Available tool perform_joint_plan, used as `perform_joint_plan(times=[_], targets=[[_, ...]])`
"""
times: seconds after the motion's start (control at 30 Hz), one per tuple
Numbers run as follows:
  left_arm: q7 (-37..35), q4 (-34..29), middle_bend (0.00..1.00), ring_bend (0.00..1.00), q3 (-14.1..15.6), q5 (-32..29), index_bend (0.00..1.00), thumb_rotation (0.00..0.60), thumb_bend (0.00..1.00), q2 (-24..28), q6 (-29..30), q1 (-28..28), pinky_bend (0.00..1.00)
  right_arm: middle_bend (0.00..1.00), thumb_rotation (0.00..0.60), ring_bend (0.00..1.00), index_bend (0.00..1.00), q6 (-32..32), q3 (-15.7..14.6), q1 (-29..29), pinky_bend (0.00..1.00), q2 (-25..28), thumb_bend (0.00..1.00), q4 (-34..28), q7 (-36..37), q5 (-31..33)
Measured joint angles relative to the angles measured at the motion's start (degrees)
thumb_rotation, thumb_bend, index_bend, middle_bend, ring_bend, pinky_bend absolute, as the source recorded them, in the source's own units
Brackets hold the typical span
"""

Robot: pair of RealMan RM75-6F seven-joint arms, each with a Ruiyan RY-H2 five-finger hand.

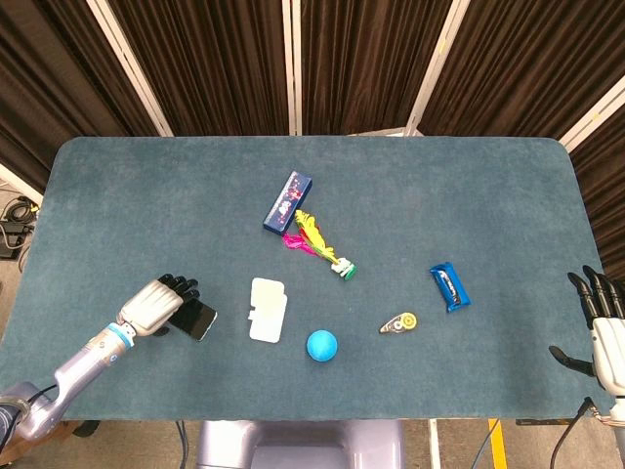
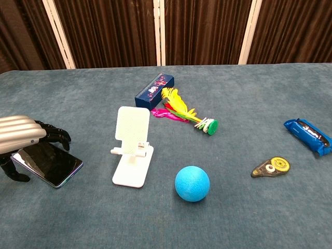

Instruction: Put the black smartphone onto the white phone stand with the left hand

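1. Head view: left hand (image 1: 156, 305) parked over the far-left end of the phone (image 1: 192, 319), fingers curved down above it, nothing gripped yet as far as can be told. Phone flat on the table (image 1: 439, 176), at about 9 o'clock from the stand (image 1: 268, 310), near it but not touching.
2. Same view: right hand (image 1: 599, 332) way over at the table's right edge, fingers spread, holding nothing.
3. Same view, other stuff: ball (image 1: 321, 345) at roughly 4 o'clock from the stand, dark blue box (image 1: 287, 202) at 12, a feathered toy (image 1: 317, 243) at 1, tape roller (image 1: 398, 322) and blue snack pack (image 1: 449, 286) further out toward 3.
4. Chest view: left hand (image 2: 23, 137) arched over the phone (image 2: 52, 164), fingertips (image 2: 61, 136) above the far long edge, thumb by the near one, so not closed on it. Stand (image 2: 133, 148) upright with a small lip at the bottom.
5. Handling guess: thin, stiff, glossy slab, probably slippery and awkward to lift off flat cloth. Best bet is pinching the two long edges, not the glass. Right hand absent from this view.
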Motion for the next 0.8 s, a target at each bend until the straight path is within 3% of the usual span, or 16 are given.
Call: perform_joint_plan(times=[0.13,0.23,0.6,0.8], targets=[[0.4,1.0,0.37,0.38,0.1,-0.2,0.49,0.600,0.00,-1.0,1.1,0.1,0.38,0.00,0.600,0.00,0.00,0.0,0.0,0.0,0.00,0.0,0.00,0.1,0.0,0.0],[0.5,1.8,0.44,0.44,0.2,0.2,0.58,0.600,0.00,-1.5,3.0,0.3,0.42,0.00,0.600,0.00,0.00,0.1,0.0,0.0,0.00,0.0,0.00,0.1,0.1,0.0],[-1.7,5.6,0.47,0.46,0.5,5.9,0.62,0.600,0.00,-0.5,15.9,0.1,0.45,0.00,0.600,0.00,0.00,-0.3,0.2,0.2,0.00,0.0,0.00,0.1,0.1,0.5],[-2.1,11.8,0.47,0.46,0.3,11.8,0.63,0.600,0.00,-0.9,26.1,-1.3,0.44,0.00,0.600,0.00,0.00,-0.4,0.4,0.2,0.00,0.0,0.00,0.1,0.2,1.0]])
